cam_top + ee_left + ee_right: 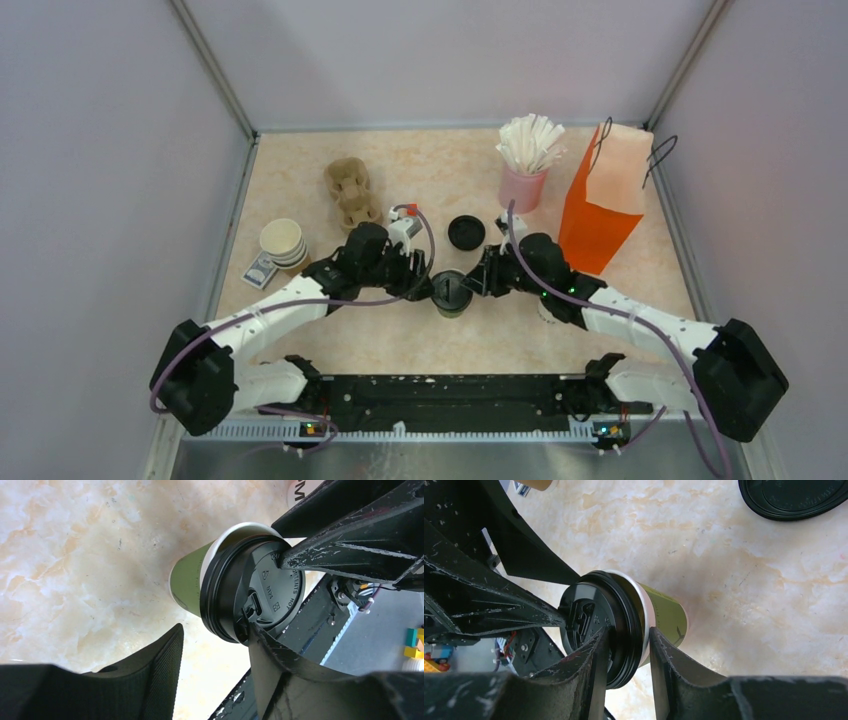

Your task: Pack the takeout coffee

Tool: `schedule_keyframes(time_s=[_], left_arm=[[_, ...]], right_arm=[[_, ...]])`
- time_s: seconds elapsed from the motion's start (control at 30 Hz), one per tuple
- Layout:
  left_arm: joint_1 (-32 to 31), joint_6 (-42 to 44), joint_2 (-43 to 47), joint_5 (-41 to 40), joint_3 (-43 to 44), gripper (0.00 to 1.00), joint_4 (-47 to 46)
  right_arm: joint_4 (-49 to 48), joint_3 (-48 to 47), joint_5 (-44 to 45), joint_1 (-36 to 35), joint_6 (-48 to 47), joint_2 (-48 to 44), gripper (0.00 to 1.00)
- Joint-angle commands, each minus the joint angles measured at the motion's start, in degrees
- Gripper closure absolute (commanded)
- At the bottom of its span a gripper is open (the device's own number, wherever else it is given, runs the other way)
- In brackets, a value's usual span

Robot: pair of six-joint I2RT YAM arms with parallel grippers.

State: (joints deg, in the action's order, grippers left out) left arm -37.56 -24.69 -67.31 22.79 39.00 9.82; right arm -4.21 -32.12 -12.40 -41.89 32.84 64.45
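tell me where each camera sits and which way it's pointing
top external: above and behind the arms, looking down at the table; both arms show
left wrist: on that arm, looking past the left pincer at the takeout coffee
right wrist: on that arm, right pincer straddling the lid rim
shared: all show the takeout coffee

Item count: one lidded takeout coffee; one loose black lid; one stack of lidless paper cups; one cardboard cup carrier; one pink cup of straws; one orange bag.
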Motion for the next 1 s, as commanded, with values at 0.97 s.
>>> schedule_keyframes(time_s=[0.97], left_arm=[[0.6,4.7,-6.9,1.3,9.4,0.39,0.7]], right_arm=[[8.9,-0.6,9.8,-0.3,5.9,-10.5,0.42]])
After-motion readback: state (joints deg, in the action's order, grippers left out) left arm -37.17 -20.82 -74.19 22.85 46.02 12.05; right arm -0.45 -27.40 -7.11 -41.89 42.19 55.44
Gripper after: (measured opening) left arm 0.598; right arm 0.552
